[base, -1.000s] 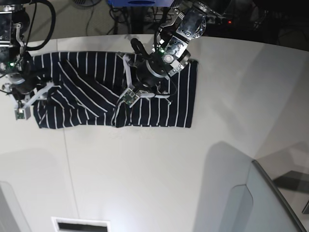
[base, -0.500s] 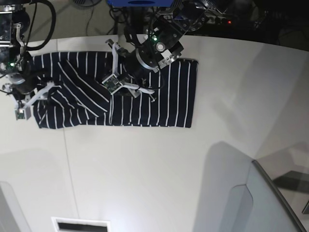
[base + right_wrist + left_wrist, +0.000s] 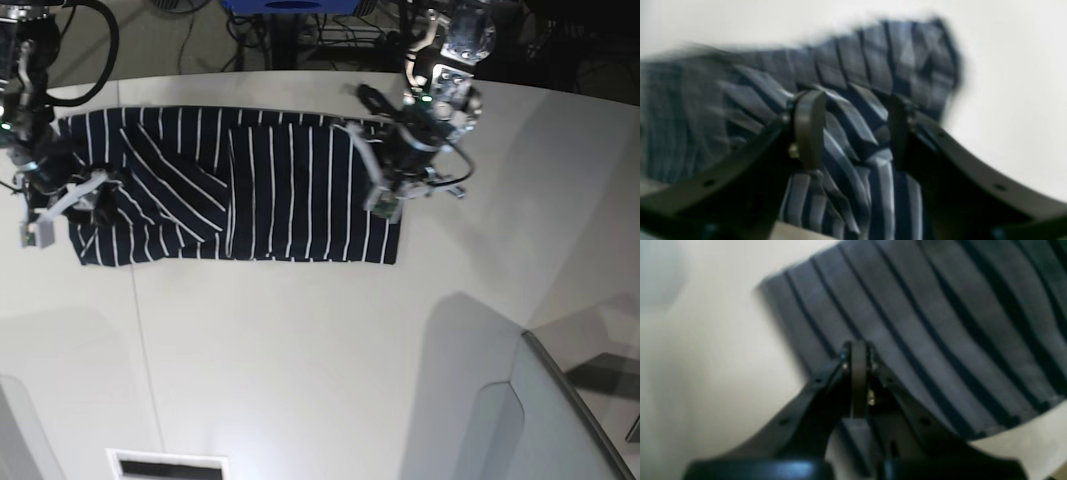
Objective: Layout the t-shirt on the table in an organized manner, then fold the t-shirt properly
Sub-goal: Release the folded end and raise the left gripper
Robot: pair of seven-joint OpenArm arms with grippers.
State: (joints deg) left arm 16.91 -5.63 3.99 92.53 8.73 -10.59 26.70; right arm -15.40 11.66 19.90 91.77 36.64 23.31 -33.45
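The table (image 3: 300, 350) carries the shirt (image 3: 270, 190) spread as a long band along its far edge, striped, with a diagonal fold toward the left end. The left gripper (image 3: 858, 353) sits over the shirt's right end near the far edge, jaws pressed together with nothing seen between them. The right gripper (image 3: 853, 130) hangs over the bunched left end, jaws apart, rumpled cloth showing between them; whether it grips cannot be told.

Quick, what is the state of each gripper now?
Left gripper: closed, holding nothing, over the t-shirt.
Right gripper: open, with the t-shirt fabric between its fingers.
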